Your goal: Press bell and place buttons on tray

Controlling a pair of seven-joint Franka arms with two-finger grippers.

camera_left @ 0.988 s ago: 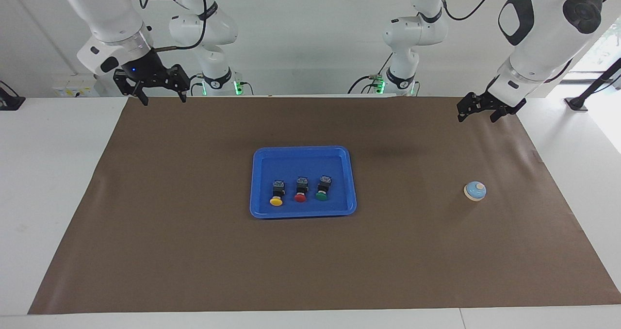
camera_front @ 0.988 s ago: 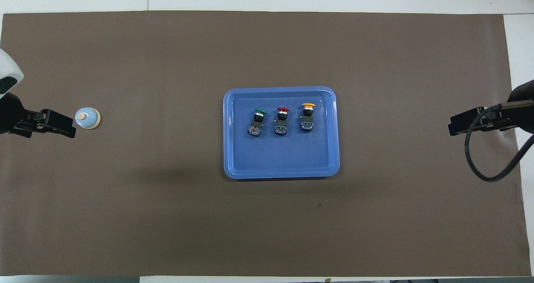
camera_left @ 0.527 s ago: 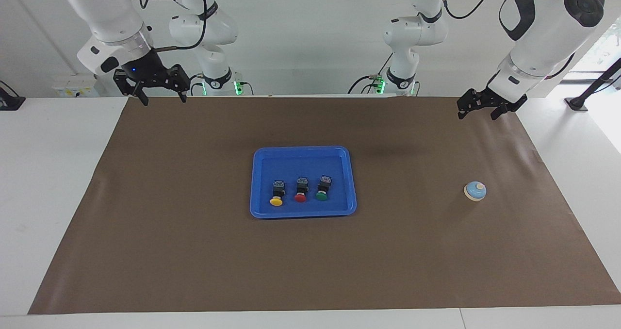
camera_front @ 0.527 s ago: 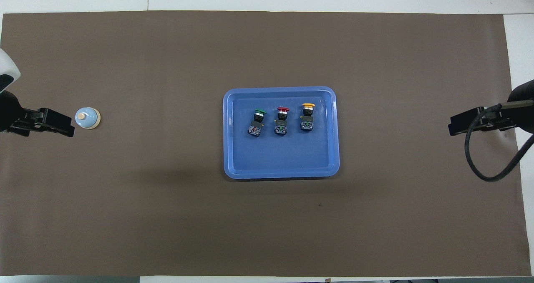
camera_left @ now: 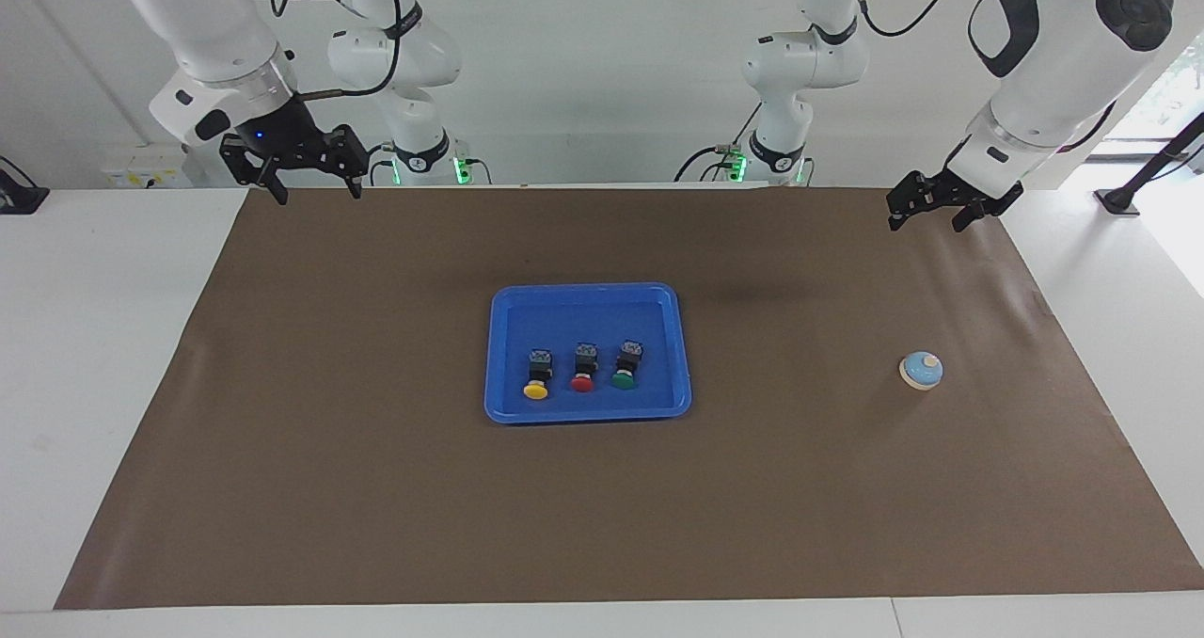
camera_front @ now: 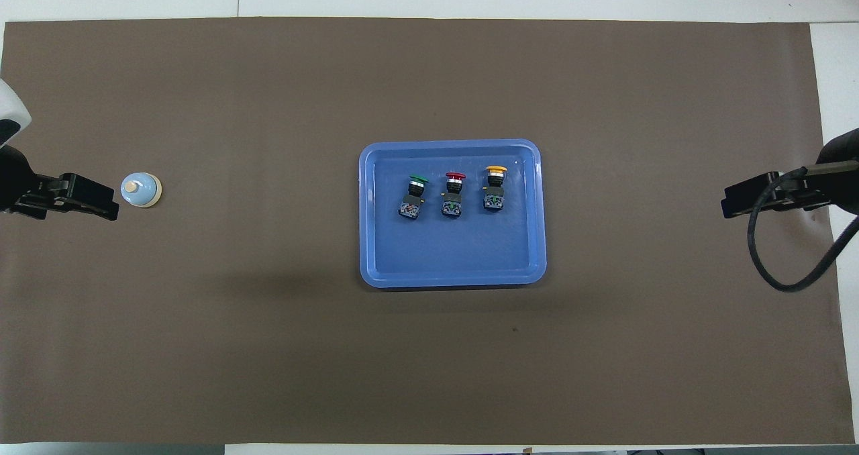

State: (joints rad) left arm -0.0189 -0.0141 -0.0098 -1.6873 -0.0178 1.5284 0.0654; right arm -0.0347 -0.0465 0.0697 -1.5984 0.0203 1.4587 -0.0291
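The blue tray (camera_left: 583, 292) (camera_front: 449, 144) sits mid-mat. In it three buttons lie in a row on their sides, caps pointing away from the robots: green (camera_left: 625, 367) (camera_front: 415, 193), red (camera_left: 583, 372) (camera_front: 453, 193), yellow (camera_left: 535, 377) (camera_front: 495, 190). The light-blue bell (camera_left: 921, 371) (camera_front: 140, 190) stands alone toward the left arm's end of the table. My left gripper (camera_left: 924, 224) (camera_front: 100, 203) hangs open and empty, high over the middle of the mat's edge at that end, apart from the bell. My right gripper (camera_left: 318, 194) (camera_front: 731, 203) waits open and empty over the middle of the mat's edge at the right arm's end.
A brown mat (camera_left: 376, 487) (camera_front: 268, 347) covers most of the white table (camera_left: 94, 337). A black cable (camera_front: 772, 267) loops down from the right arm. Both arm bases stand at the robots' edge of the table.
My left arm has hardly moved. The right arm, tray, buttons and bell have stayed put.
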